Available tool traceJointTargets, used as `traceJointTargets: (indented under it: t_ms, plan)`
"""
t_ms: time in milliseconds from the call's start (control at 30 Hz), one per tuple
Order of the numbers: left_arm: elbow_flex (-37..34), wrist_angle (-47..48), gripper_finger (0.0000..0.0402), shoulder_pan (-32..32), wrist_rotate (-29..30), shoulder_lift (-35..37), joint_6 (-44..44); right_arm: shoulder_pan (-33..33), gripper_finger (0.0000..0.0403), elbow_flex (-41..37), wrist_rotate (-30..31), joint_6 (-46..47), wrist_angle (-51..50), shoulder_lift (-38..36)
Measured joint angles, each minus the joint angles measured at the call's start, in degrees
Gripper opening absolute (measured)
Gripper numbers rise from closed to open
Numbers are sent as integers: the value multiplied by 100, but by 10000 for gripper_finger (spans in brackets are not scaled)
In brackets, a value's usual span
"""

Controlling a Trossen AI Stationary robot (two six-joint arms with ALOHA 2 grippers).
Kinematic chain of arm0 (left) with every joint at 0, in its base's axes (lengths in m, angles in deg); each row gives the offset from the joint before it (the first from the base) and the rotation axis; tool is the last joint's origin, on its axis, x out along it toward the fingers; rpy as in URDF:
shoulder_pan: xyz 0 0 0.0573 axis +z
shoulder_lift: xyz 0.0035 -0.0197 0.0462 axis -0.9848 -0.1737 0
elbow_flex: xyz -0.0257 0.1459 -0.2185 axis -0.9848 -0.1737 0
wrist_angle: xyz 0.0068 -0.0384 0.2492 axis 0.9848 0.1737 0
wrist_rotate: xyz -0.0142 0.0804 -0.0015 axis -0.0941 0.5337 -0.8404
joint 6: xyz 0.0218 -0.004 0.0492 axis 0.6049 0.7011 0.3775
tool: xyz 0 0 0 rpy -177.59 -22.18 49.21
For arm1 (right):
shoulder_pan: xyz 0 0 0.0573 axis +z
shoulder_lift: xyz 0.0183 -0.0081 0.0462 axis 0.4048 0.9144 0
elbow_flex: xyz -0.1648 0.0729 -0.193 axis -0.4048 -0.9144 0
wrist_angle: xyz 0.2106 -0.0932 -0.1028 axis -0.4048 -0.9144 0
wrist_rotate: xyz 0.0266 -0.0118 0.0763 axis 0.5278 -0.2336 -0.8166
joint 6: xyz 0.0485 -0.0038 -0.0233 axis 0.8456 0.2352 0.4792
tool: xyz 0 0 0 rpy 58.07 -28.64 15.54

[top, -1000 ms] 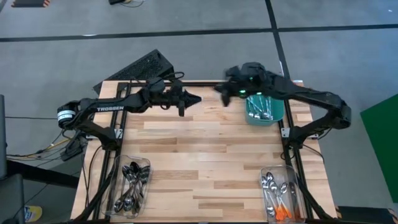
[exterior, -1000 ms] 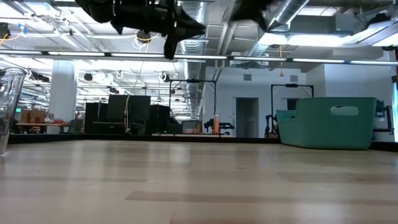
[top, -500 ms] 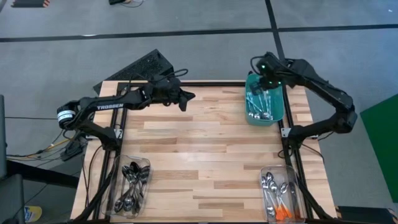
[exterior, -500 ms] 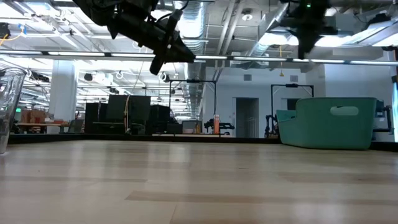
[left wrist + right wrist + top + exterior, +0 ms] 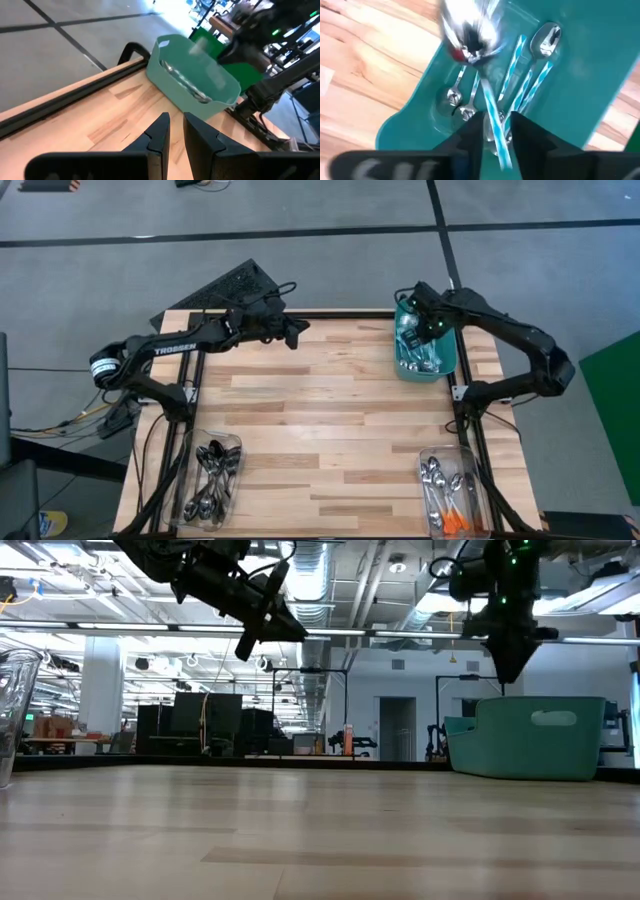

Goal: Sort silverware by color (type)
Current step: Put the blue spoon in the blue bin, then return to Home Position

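The teal tub (image 5: 451, 362) stands at the table's far right and holds several spoons (image 5: 418, 358), some with light blue handles (image 5: 540, 75). My right gripper (image 5: 405, 333) hangs above the tub, pointing down, fingers apart (image 5: 497, 125). A blurred spoon with a light blue handle (image 5: 492, 112) lies in line with the gap between them, its shiny bowl (image 5: 470, 27) out past the fingertips. My left gripper (image 5: 302, 328) hovers over the far middle of the table, shut to a thin slit (image 5: 176, 127) and empty, pointing toward the tub (image 5: 200, 75). My right gripper points down over the tub with the blurred spoon's light blue handle (image 5: 495, 122) running along the gap between its fingers. The gap is wider than the handle. I cannot tell whether either finger touches it.
A clear bin (image 5: 192, 480) with dark metal spoons sits at the near left. Another clear bin (image 5: 486, 502), at the near right, holds spoons, some with orange handles. Bare wood lies between them. A black speckled box lies beyond the far edge.
My right gripper has swung from the table's far middle toward the right edge to a place above the tub. It has tipped from near level to pointing down and has sunk. My left gripper has drawn back a little toward the far left and tipped slightly down.
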Motion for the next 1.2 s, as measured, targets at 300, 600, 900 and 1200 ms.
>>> traceJointTargets:
  t_ms: [300,600,900,1200]
  plan:
    - [0,247,41,96,102,786,472,34,230,-343,-132,143,1330,-598]
    - [0,827,41,173,200,2050,1478,1217,198,-343,-895,128,4641,-1819]
    - [2,995,10,172,854,2783,1482,2570,15,-341,-1893,-293,6175,-2240]
    - [-86,1129,1,-67,1166,2721,1247,3374,7,-343,-1843,-1303,5082,-2249]
